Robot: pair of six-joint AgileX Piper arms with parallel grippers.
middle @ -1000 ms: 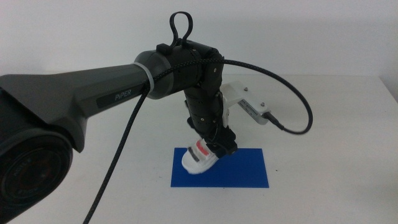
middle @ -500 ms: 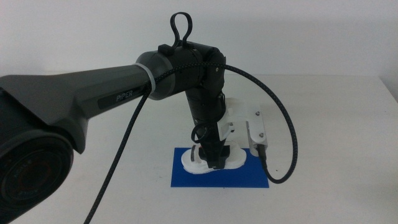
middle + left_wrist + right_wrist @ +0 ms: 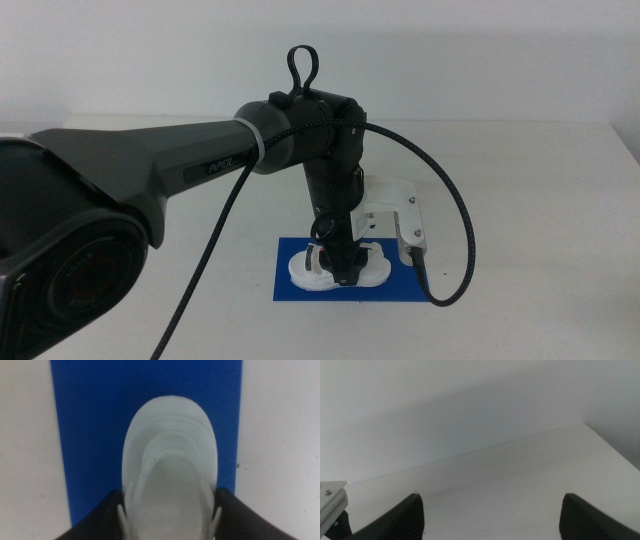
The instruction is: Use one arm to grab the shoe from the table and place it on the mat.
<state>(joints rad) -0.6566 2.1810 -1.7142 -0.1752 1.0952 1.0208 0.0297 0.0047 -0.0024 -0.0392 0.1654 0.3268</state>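
Note:
The white shoe point(image 3: 300, 268) lies flat on the blue mat point(image 3: 385, 290) on the white table point(image 3: 530, 190). My left gripper point(image 3: 340, 262) reaches straight down over the shoe's middle, its jaws shut on the shoe's sides. In the left wrist view the shoe point(image 3: 170, 450) sits between my left gripper's point(image 3: 170, 494) dark jaws, its heel over the mat point(image 3: 90, 435); its straps are hidden. My right gripper point(image 3: 491, 497) is open and empty over bare table point(image 3: 520, 475), out of the middle view.
The left arm's white bracket point(image 3: 400, 205) and black cable loop point(image 3: 455, 230) hang beside the gripper over the mat's right end. The table's far edge meets a white wall.
The left arm has turned the shoe from tilted to level and lowered it onto the mat. The wrist bracket has swung round toward the front.

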